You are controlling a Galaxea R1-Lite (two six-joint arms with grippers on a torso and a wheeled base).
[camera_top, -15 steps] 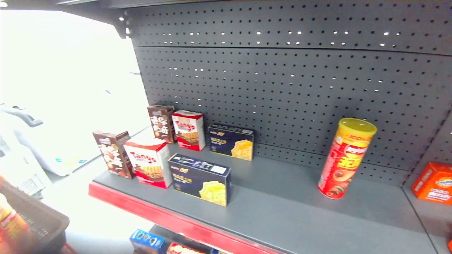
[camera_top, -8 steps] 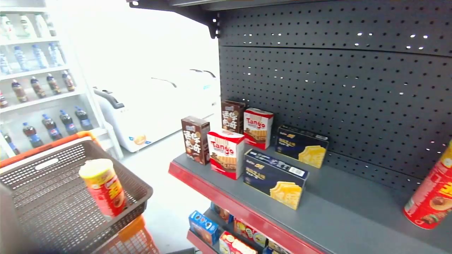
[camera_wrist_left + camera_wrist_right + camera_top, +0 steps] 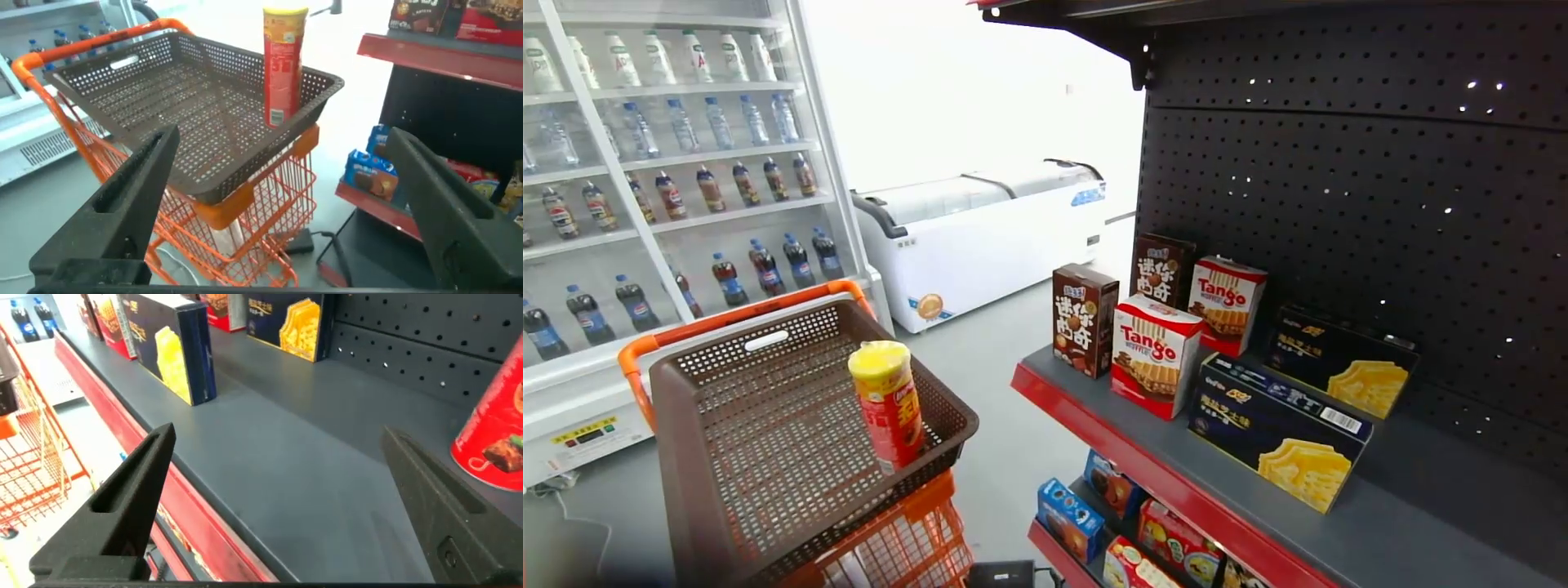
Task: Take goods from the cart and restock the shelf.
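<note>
Bottle cooler (image 3: 670,208) stands beside chest freezer (image 3: 988,241).

A tall red can (image 3: 886,406) with a yellow lid stands upright in the cart (image 3: 768,351), in the corner of its brown mesh basket nearest the shelf (image 3: 1421,523). The cart has an orange frame and handle and stands just beside the shelf, which has a grey deck with a red front edge. A second can (image 3: 494,433), also red, stands on that deck toward its back.

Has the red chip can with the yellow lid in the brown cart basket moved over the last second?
No. The red chip can stands by the same side wall of the brown basket; the whole view shifted instead.
</note>
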